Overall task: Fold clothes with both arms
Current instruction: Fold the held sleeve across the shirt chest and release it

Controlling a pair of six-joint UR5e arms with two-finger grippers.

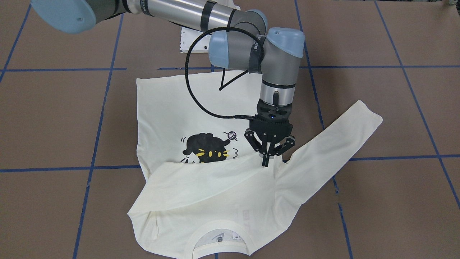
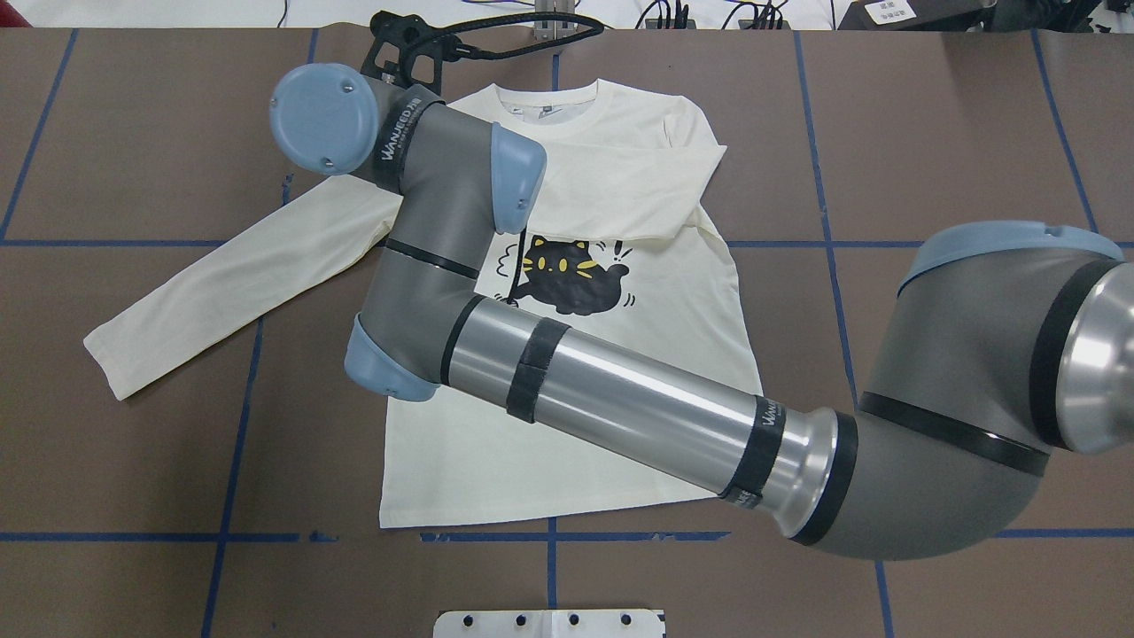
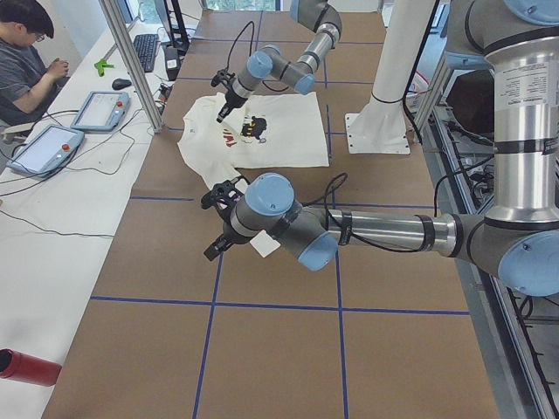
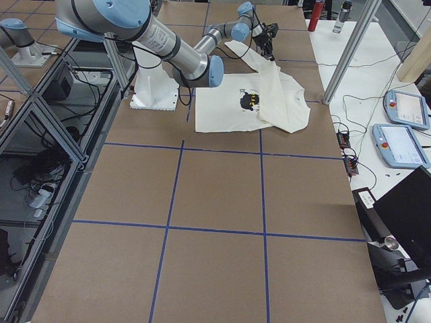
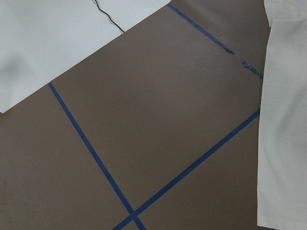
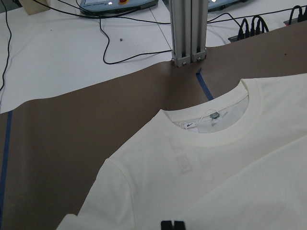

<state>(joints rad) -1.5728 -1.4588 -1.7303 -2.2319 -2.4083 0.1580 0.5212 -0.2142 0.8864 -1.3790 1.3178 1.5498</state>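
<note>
Currently the cream-white long-sleeved cat-print shirt (image 1: 161, 115) lies print-up on the brown blue-taped table (image 1: 395, 118), one sleeve folded across its chest. The black right gripper (image 1: 265, 161), jaws narrowed, pinches that sleeve's end. The black left gripper (image 3: 216, 247) hangs over bare table, well apart from the shirt; its jaw state cannot be told.

Right arm (image 2: 620, 399) — grey joints, silver tube, light-blue caps, black bands, white lettering; left arm (image 3: 384, 229) alike.
</note>
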